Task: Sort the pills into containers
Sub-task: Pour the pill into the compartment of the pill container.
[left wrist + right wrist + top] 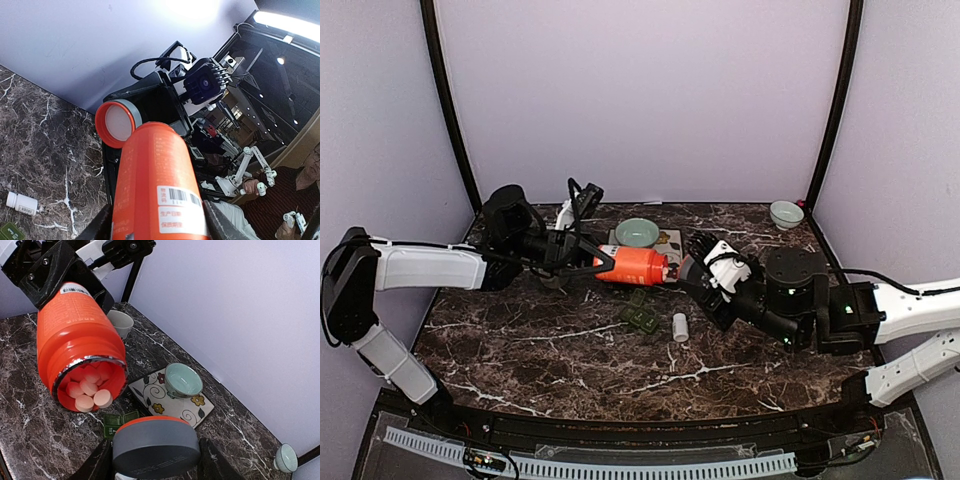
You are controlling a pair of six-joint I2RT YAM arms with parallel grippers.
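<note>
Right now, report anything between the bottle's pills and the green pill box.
Nothing visible does. The left hand holds the orange bottle on its side, pills at its open mouth; the right hand holds the cap off it. The pill box lies on the table below; whether its lids are open is unclear.

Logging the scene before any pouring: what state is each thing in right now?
Bottle: uncapped, roughly level, pills inside, gripped by left gripper.
Cap: off the bottle, gripped by right gripper.
Pill box: on the table; lids unclear.
Bowl: upright, empty, on a patterned mat.
White vial: lying on its side.
Far bowl: upright.
Cup: upright.
</note>
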